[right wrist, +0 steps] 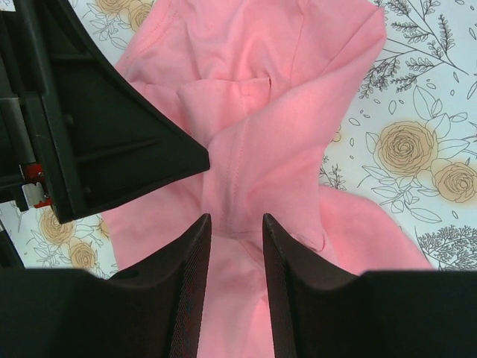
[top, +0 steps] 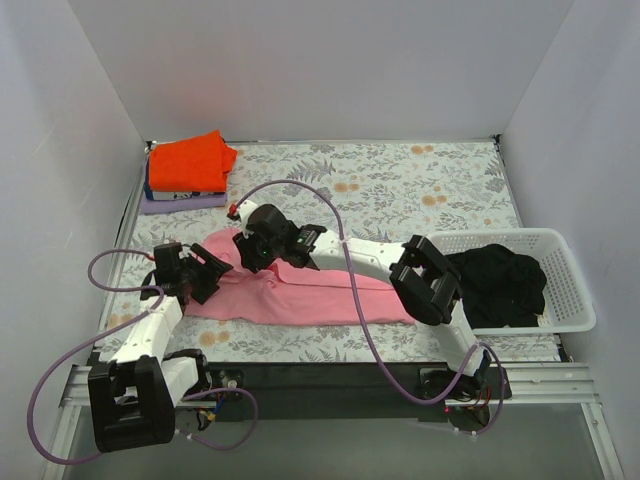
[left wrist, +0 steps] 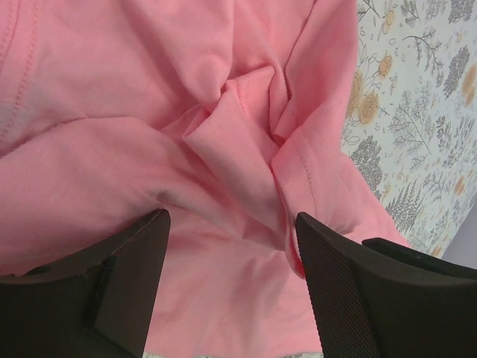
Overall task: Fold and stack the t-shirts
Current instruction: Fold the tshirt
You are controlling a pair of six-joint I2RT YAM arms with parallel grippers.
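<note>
Risks a crooked, bunched fold of the pink shirt (top: 300,292), lying in the middle of the table (top: 400,190), if pulled unevenly, with left gripper (left wrist: 232,224) spread wide above creases and right gripper (right wrist: 236,224) partly open over a ridge.

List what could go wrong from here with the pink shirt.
1. The right end effector is partly open over only a narrow ridge of the pink t-shirt; if it closes there, a pull may slip it free.
2. Cloth below the open left end effector is bunched, so closing there could catch several layers and spoil the fold.
3. Both end effectors crowd the same end of the shirt and might collide.
</note>
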